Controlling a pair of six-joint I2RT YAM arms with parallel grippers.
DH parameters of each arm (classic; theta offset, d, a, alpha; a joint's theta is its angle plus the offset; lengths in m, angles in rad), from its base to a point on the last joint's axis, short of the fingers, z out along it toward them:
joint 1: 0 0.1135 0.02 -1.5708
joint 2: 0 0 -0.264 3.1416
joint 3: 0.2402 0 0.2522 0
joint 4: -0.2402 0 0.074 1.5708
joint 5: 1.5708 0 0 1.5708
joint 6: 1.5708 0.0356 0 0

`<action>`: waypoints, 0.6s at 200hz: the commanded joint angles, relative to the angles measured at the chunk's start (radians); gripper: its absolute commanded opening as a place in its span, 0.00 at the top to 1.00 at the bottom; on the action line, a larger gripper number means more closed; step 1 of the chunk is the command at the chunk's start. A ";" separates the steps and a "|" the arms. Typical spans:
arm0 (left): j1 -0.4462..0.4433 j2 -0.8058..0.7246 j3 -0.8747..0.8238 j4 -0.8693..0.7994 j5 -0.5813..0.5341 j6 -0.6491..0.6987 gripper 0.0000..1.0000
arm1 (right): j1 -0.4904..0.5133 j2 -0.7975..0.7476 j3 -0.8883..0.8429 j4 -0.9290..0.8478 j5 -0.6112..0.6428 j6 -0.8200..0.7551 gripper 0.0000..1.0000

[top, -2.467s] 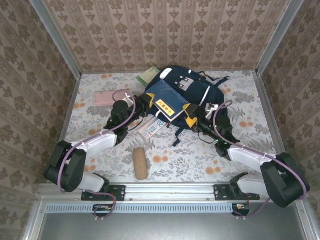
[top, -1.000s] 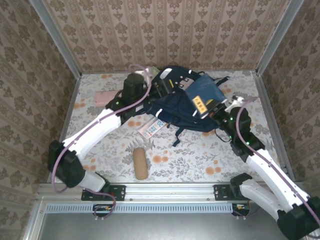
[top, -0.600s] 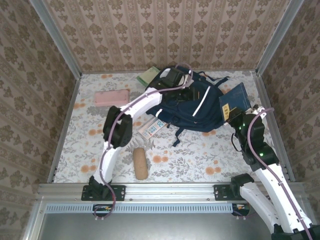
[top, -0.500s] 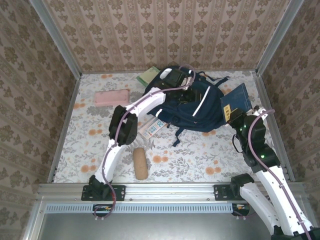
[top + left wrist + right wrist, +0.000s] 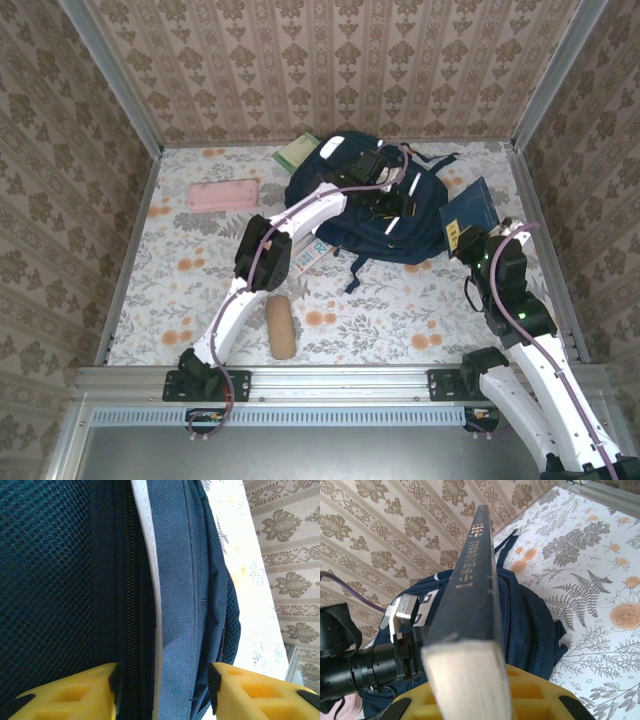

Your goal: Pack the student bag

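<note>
The student bag [image 5: 428, 218], navy with a white stripe, lies at the back middle of the table. My left gripper [image 5: 393, 207] is pressed down on its top. In the left wrist view its yellow fingertips [image 5: 70, 695] stand apart, open. Between them lies a ridge of the bag [image 5: 180, 580], with a zipper and the white stripe. Whether the pads pinch the fabric I cannot tell. To the right of the bag my right gripper [image 5: 468, 242] is shut on a dark blue book [image 5: 470, 207] and holds it up on edge. In the right wrist view that book [image 5: 472, 580] rises from the right gripper [image 5: 475, 697], with the bag [image 5: 530, 615] behind it.
A pink case [image 5: 224, 194] lies at the left and a green book [image 5: 296, 152] at the back, beside the bag. A white printed booklet [image 5: 310, 255] sticks out from under the bag's near edge. A brown oblong pouch [image 5: 281, 327] lies near the front. Metal posts and patterned walls enclose the table.
My left gripper has slid right across the top of the bag and its jaws have widened. My right gripper has carried the book off the bag to its right side.
</note>
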 commanded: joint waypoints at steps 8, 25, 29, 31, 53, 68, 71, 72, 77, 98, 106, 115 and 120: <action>-0.033 0.043 0.099 -0.044 0.002 0.039 0.53 | -0.010 -0.010 -0.015 0.026 -0.038 0.005 1.00; -0.042 0.063 0.146 -0.103 -0.069 0.081 0.53 | -0.013 -0.013 -0.018 0.030 -0.064 0.016 1.00; -0.043 0.070 0.156 -0.117 -0.086 0.094 0.54 | -0.013 -0.014 -0.016 0.029 -0.069 0.017 1.00; -0.042 0.072 0.160 -0.122 -0.092 0.097 0.54 | -0.014 -0.014 -0.016 0.029 -0.070 0.017 1.00; -0.040 0.097 0.184 -0.165 -0.176 0.139 0.56 | -0.015 -0.026 -0.013 0.018 -0.083 0.029 1.00; -0.038 0.111 0.194 -0.176 -0.225 0.157 0.60 | -0.015 -0.039 -0.018 0.017 -0.091 0.043 1.00; -0.040 0.115 0.195 -0.176 -0.233 0.158 0.62 | -0.015 -0.042 -0.020 0.016 -0.093 0.046 1.00; -0.039 0.116 0.194 -0.176 -0.236 0.158 0.63 | -0.015 -0.043 -0.020 0.016 -0.094 0.047 1.00; -0.039 0.122 0.200 -0.176 -0.247 0.157 0.68 | -0.015 -0.047 -0.021 0.017 -0.097 0.050 1.00; -0.043 0.150 0.226 -0.174 -0.245 0.147 0.77 | -0.015 -0.056 -0.028 0.013 -0.104 0.056 1.00; -0.045 0.153 0.231 -0.167 -0.239 0.148 0.86 | -0.015 -0.058 -0.028 0.010 -0.104 0.056 1.00; -0.046 0.153 0.231 -0.158 -0.233 0.145 0.93 | -0.016 -0.061 -0.028 0.004 -0.104 0.058 1.00; -0.045 0.153 0.232 -0.155 -0.228 0.144 0.99 | -0.016 -0.064 -0.025 -0.001 -0.104 0.056 1.00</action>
